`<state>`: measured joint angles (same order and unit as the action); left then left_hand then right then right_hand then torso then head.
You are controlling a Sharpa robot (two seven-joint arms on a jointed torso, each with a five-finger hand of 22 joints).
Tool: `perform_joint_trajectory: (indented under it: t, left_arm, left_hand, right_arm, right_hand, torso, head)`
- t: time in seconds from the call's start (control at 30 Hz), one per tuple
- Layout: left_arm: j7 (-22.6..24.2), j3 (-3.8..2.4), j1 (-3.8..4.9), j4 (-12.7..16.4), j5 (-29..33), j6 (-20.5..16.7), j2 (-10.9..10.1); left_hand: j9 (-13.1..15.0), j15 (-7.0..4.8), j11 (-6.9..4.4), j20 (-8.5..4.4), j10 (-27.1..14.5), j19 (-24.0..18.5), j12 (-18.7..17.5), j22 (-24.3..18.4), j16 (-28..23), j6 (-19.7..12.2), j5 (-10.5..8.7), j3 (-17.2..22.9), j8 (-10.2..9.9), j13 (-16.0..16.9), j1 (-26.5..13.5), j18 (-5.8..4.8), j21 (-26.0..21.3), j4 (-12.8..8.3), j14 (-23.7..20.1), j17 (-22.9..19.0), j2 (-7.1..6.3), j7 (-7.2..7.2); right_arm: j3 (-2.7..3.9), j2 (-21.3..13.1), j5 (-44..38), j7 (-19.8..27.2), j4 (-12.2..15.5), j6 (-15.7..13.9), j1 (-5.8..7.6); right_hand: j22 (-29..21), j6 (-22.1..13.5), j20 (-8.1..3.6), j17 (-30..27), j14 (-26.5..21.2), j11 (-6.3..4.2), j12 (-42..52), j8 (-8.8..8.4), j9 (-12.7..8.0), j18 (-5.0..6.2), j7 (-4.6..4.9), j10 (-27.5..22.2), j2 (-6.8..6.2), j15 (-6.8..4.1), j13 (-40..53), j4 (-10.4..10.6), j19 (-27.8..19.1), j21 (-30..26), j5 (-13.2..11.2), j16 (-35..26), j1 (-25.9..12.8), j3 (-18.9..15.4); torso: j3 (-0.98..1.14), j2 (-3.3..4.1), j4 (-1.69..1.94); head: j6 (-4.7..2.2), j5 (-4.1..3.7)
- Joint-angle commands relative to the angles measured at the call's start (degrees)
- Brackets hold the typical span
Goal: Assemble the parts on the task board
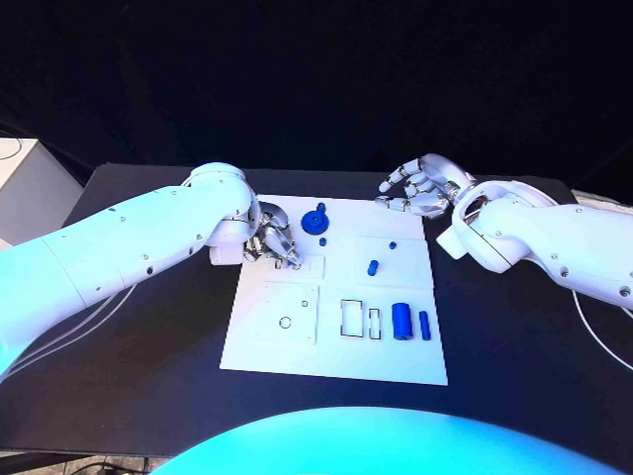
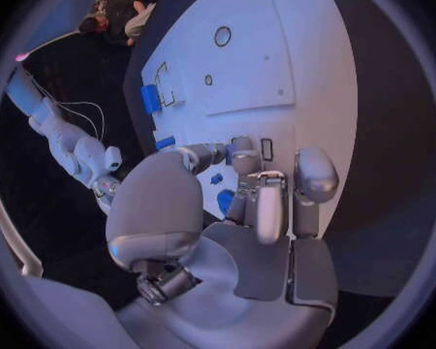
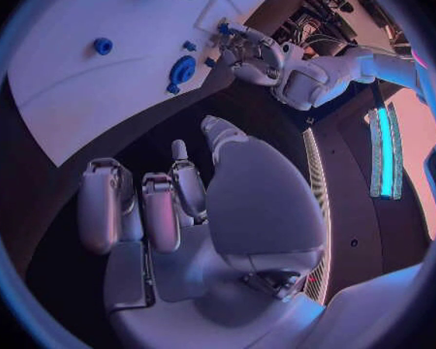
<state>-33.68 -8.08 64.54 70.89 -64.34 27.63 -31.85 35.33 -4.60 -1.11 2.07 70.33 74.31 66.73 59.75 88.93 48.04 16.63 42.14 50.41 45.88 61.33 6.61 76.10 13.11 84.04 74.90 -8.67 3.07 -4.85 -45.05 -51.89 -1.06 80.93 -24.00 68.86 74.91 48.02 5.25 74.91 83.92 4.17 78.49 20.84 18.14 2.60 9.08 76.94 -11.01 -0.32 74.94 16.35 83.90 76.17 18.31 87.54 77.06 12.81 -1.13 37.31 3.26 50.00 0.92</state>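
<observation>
Right now the white task board lies in the middle of the black table, and both arms reach in over its far end. The left hand sits at the board's far left edge with its fingers bent downward above the surface; something small and blue shows between the fingertips in the left wrist view, but I cannot tell whether the hand actually has hold of it. Just beside that hand, toward the board's middle, stands a round blue gear-like part. The right hand hovers at the board's far right corner, fingers curled loosely inward with nothing in them, and it is well clear of the pieces. Further along the board, a tiny blue peg and a small blue stub lie near the middle. Toward the near end, a large blue cylinder and a slim blue pin lie side by side, next to two rectangular cut-outs. A round hole sits in the near left panel.
</observation>
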Motion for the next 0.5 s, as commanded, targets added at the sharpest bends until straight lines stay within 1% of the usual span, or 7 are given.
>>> perform_joint_trajectory:
  t: [0.03,0.17,0.23,0.33,0.5]
  left_arm:
    - [-0.73,0.01,0.50,-0.25,-0.66,2.89,0.36]
    - [-0.78,0.03,0.99,-0.63,-0.55,3.54,0.86]
    - [-0.83,0.09,1.25,-0.90,-0.41,3.97,1.16]
    - [-0.89,0.27,1.60,-1.29,-0.10,4.50,1.61]
    - [-1.04,1.31,2.53,-1.97,0.41,5.31,2.48]
  left_hand:
    - [0.09,0.51,-0.07,0.26,0.58,0.38,0.40,0.31,0.40,0.43,0.22,9.91,0.26,0.15,1.67,-0.79,0.33,-9.81,5.60,13.98,1.52,-0.19]
    - [0.10,0.49,-0.08,0.25,0.80,0.53,0.59,0.60,0.47,0.53,0.26,10.05,0.28,0.47,1.59,-0.84,0.48,-9.95,5.64,14.10,1.49,-0.21]
    - [0.11,0.49,-0.09,0.25,0.84,0.60,0.60,0.71,0.50,0.57,0.28,10.12,0.29,0.47,1.55,-0.86,0.54,-10.01,5.65,14.15,1.48,-0.22]
    - [0.12,0.48,-0.10,0.24,0.91,0.68,0.66,0.87,0.53,0.62,0.31,10.20,0.29,0.56,1.51,-0.89,0.62,-10.08,5.67,14.19,1.47,-0.23]
    - [0.13,0.47,-0.13,0.23,1.13,0.82,0.83,1.14,0.58,0.73,0.37,10.37,0.30,0.86,1.40,-0.94,0.76,-10.23,5.69,14.28,1.46,-0.26]
  right_arm:
    - [0.00,0.02,-0.13,0.31,0.01,0.84,-0.03]
    - [0.00,0.04,-0.13,0.29,0.01,0.87,-0.03]
    - [0.00,0.06,-0.13,0.28,0.01,0.88,-0.03]
    - [-0.01,0.07,-0.14,0.28,0.00,0.90,-0.03]
    - [-0.01,0.12,-0.16,0.29,-0.02,0.92,-0.03]
  right_hand:
    - [7.34,-0.47,0.22,11.61,4.98,0.08,0.20,0.20,0.06,0.31,-0.09,0.10,0.07,0.13,3.23,0.05,1.99,-0.19,0.31,-0.08,-0.65,-0.27]
    - [7.34,-0.47,0.22,11.61,4.98,0.08,0.20,0.20,0.06,0.31,-0.09,0.10,0.07,0.13,3.23,0.05,1.99,-0.19,0.31,-0.08,-0.65,-0.27]
    - [7.34,-0.47,0.22,11.61,4.98,0.08,0.20,0.20,0.06,0.31,-0.09,0.10,0.07,0.13,3.23,0.05,1.99,-0.19,0.31,-0.08,-0.65,-0.27]
    - [7.34,-0.47,0.22,11.61,4.98,0.08,0.20,0.20,0.06,0.31,-0.09,0.10,0.07,0.13,3.23,0.05,1.99,-0.19,0.31,-0.08,-0.65,-0.27]
    - [7.34,-0.47,0.22,11.61,4.98,0.08,0.20,0.20,0.06,0.31,-0.09,0.10,0.07,0.13,3.23,0.05,1.99,-0.19,0.31,-0.08,-0.65,-0.27]
  torso:
    - [0.01,-0.01,0.04]
    - [0.03,0.01,0.01]
    - [-0.02,0.02,0.01]
    - [-0.02,0.01,0.01]
    - [-0.02,0.00,0.06]
  head:
    - [0.00,0.02]
    - [0.00,0.02]
    - [0.00,-0.02]
    - [0.00,0.03]
    - [0.00,0.07]
